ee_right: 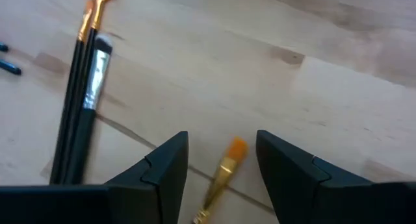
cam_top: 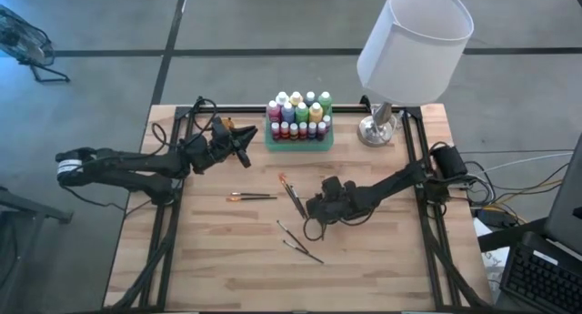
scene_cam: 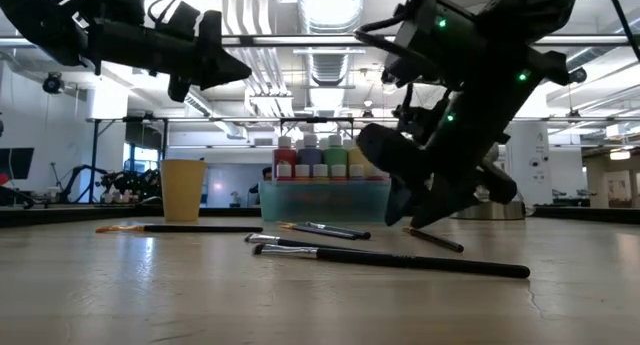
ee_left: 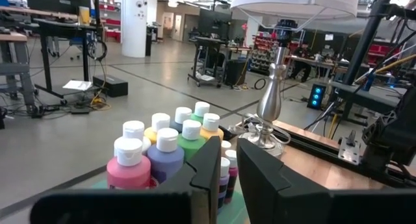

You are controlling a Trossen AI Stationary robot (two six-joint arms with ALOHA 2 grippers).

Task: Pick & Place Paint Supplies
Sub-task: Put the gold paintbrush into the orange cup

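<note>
Left gripper (cam_top: 245, 143): I hold it raised beside the tray, fingers nearly pressed together, a thin slit between them, nothing pinched.
Paint bottles (cam_top: 298, 116): packed upright in the green tray (cam_top: 299, 146) at the table's far edge.
Paintbrushes: loose on the wood; two left of centre (cam_top: 252, 197), a pair (cam_top: 291, 196) and two more (cam_top: 300, 243) by my right arm.
Right gripper (ee_right: 221, 160): low over the table, fingers spread, straddling an orange-tipped brush (ee_right: 224, 172), not yet pinching it.
Step in hand: I judge I should centre on the handle, descend flush, close gently.
Obstacles: the neighbouring pair lies near; the lamp (cam_top: 414, 41) stands beside the tray and may crowd the placing.
</note>
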